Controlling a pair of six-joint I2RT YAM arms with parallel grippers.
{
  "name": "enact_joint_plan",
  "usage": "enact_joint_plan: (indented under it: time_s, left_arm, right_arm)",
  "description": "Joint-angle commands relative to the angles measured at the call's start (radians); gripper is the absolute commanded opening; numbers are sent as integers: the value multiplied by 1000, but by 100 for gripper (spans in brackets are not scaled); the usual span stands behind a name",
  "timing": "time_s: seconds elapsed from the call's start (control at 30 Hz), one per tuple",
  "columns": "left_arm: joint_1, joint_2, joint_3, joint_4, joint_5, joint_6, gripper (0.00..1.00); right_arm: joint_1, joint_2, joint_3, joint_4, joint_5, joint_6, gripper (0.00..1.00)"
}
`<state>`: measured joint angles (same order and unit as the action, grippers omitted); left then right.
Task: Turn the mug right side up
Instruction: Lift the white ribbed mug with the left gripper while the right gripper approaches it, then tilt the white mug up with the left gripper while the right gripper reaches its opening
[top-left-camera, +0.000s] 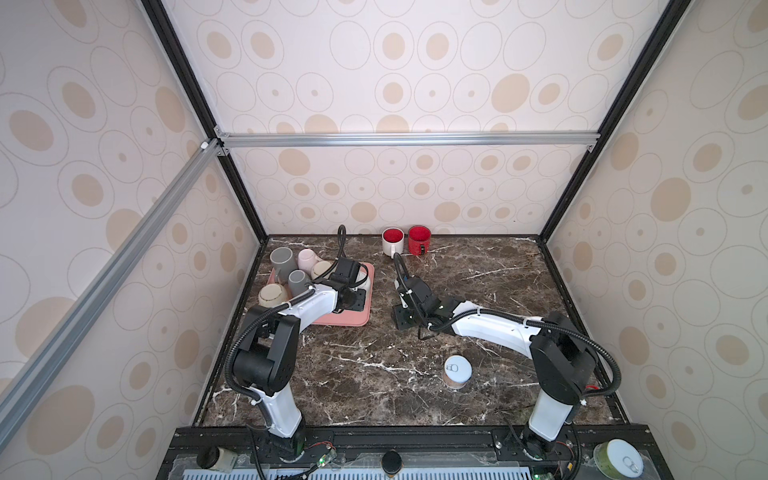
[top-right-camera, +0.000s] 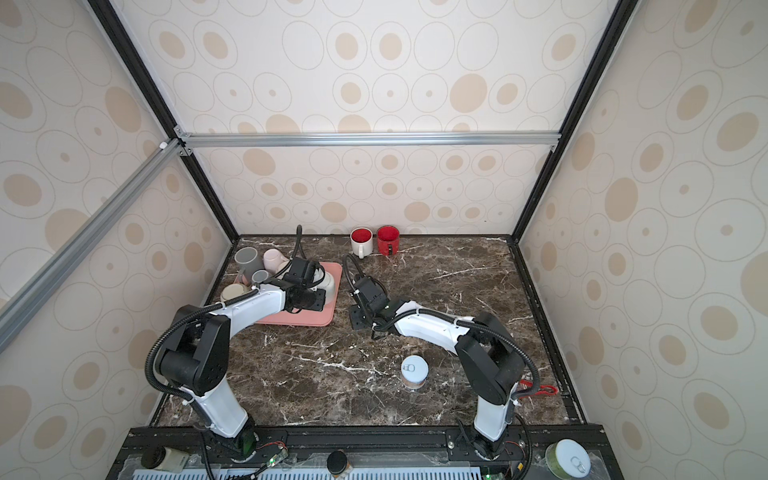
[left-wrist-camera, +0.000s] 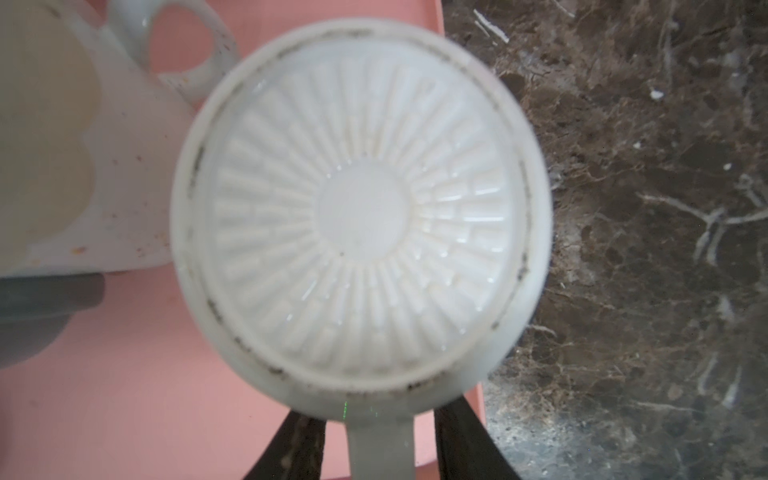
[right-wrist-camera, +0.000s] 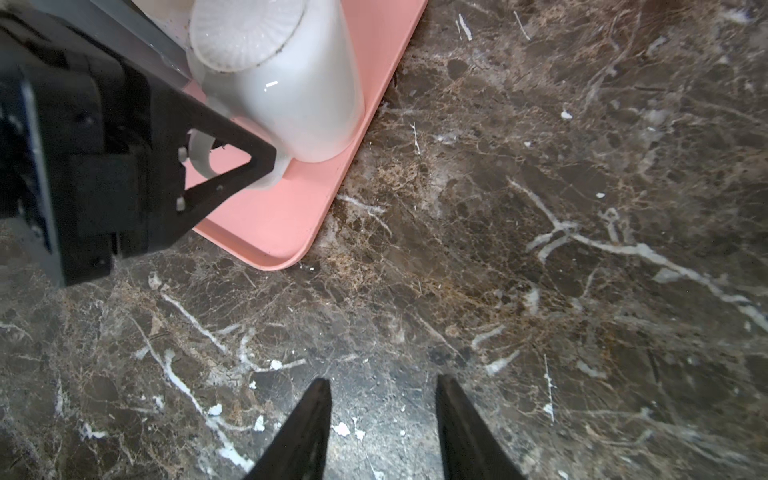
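Observation:
A white mug (left-wrist-camera: 361, 216) stands upside down on the pink tray (top-left-camera: 345, 320), close to the tray's right edge, its ribbed base facing up. The right wrist view shows the mug (right-wrist-camera: 299, 83) from the side, its mouth down on the tray (right-wrist-camera: 270, 224). My left gripper (left-wrist-camera: 380, 415) straddles the mug's handle (left-wrist-camera: 380, 449); a strip of pink shows on each side of the handle, so the jaws are open. In both top views the left gripper (top-left-camera: 353, 291) covers most of the mug. My right gripper (right-wrist-camera: 382, 386) hangs open over bare marble right of the tray, holding nothing.
Several more mugs crowd the tray's left part, among them a grey one (top-left-camera: 281, 259), a pink one (top-left-camera: 307, 258) and a beige one (top-left-camera: 273, 294). Upright white (top-left-camera: 392, 241) and red (top-left-camera: 418, 240) mugs stand at the back wall. A white-lidded can (top-left-camera: 457, 370) sits front right.

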<state>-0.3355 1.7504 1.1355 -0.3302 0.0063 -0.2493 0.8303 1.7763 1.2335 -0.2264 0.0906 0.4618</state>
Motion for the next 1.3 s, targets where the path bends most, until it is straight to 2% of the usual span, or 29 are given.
enact_joint_plan:
  time_s: [0.0, 0.13, 0.23, 0.37, 0.47, 0.7, 0.83, 1.07, 1.27]
  left_arm:
    - [6, -17, 1, 19, -20, -6, 36]
    - [6, -20, 3, 9, -24, 0, 41]
    - [6, -22, 3, 4, -37, 6, 37]
    - [6, -32, -12, 21, -45, 5, 14]
    - [6, -44, -26, 37, -44, 3, 0]
    - [6, -105, -42, 49, -48, 21, 0]
    - [8, -179, -67, 101, -14, 17, 0]
    - [28, -311, -100, 224, 130, -49, 0]
    - [72, -453, -176, 402, 296, -119, 0]
  right_arm:
    - [3, -23, -3, -28, 20, -13, 45]
    - [5, -25, -11, -26, 20, -7, 45]
    - [4, -25, -12, -27, 20, -3, 45]
    - [4, -22, -9, -26, 20, -3, 45]
    - [5, -24, -7, -29, 20, 0, 45]
    - [4, -61, -43, 5, 28, 37, 45]
    - [5, -102, -56, 21, 39, 59, 45]
    - [4, -229, -133, 160, 43, 76, 44]
    - [-31, -341, -237, 417, -108, 101, 44]
